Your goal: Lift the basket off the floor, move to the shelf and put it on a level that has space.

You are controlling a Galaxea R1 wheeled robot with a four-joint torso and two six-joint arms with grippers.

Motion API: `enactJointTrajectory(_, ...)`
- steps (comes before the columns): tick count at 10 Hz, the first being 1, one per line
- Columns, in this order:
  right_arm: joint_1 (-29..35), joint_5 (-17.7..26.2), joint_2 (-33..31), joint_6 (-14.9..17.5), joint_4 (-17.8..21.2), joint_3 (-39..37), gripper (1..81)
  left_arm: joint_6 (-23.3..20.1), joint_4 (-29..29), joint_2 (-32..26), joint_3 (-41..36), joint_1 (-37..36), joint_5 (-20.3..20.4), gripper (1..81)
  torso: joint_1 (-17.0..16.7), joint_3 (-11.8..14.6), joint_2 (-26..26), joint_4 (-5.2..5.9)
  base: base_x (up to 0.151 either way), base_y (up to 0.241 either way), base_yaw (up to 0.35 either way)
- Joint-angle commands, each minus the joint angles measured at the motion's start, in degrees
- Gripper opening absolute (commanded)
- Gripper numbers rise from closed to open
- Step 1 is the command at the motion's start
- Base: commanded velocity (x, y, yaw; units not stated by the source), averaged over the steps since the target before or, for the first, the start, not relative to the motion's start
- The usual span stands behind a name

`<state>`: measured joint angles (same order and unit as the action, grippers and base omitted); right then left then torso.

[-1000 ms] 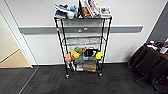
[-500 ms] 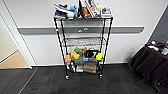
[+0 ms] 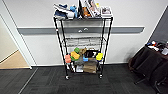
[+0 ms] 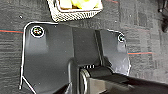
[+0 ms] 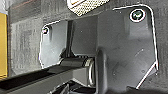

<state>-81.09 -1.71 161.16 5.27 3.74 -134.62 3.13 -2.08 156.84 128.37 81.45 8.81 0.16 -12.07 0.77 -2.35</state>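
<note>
The shelf [image 3: 83,45], a tall wire rack on black poles, stands against the white wall straight ahead in the head view. Its top tier [image 3: 82,11] is crowded with books and other items. The silvery level [image 3: 83,41] below that looks bare. A lower tier holds colourful blocks [image 3: 75,55]. The cream woven basket [image 4: 75,13] sits on the dark carpet floor [image 4: 147,30], with yellow items inside, just beyond the robot's dark plate in the left wrist view. A corner of the basket [image 5: 86,6] also shows in the right wrist view.
A brown cardboard box [image 3: 90,67] sits on the rack's bottom tier. A doorway with tan wooden floor [image 3: 12,61] opens at the left. A dark cloth-draped table [image 3: 150,60] with small items stands at the right. Carpet [image 3: 82,83] lies between me and the rack.
</note>
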Motion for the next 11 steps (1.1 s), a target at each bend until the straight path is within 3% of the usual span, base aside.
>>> enactJointTrajectory(1, 2.38, 3.38, -0.46, 0.01, 0.04, 0.25, 81.1, -0.14, -0.38, -0.74, -0.66, -2.12, -2.93, 81.1, 0.00, -0.02, 0.00, 0.00, 0.000, 0.000, 0.000)
enactJointTrajectory(7, 2.38, 3.38, -0.11, 0.01, 0.04, -0.10, 81.1, -0.14, -0.38, -0.83, -0.66, -2.03, -2.84, 81.1, -0.09, 0.00, 0.02, 0.00, 0.062, 0.000, 0.000)
enactJointTrajectory(11, 2.20, 3.46, -0.11, -0.08, 0.39, -0.81, 81.1, -0.06, 0.15, -0.83, -1.10, -1.94, -3.28, 81.1, -0.06, -0.02, 0.00, 0.00, 0.000, 0.000, 0.000)
